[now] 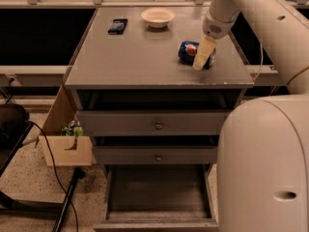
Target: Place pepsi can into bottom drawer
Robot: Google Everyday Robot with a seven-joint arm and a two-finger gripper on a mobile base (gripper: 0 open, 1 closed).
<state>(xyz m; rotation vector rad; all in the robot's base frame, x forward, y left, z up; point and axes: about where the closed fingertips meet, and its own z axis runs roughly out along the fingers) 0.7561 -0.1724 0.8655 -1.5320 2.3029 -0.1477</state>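
The blue pepsi can (187, 51) lies on its side on the grey cabinet top (145, 52), toward the right. My gripper (203, 57) reaches down from the upper right and is at the can's right end, with a pale finger (203, 53) in front of the can and hiding part of it. The bottom drawer (158, 192) is pulled out below, and its flat grey inside holds nothing.
A white bowl (158, 17) and a small black device (118, 25) sit at the back of the top. Two shallower drawers with knobs (158, 125) are slightly open. A wooden box (65, 146) and cables lie at the left. My white body (265, 163) fills the lower right.
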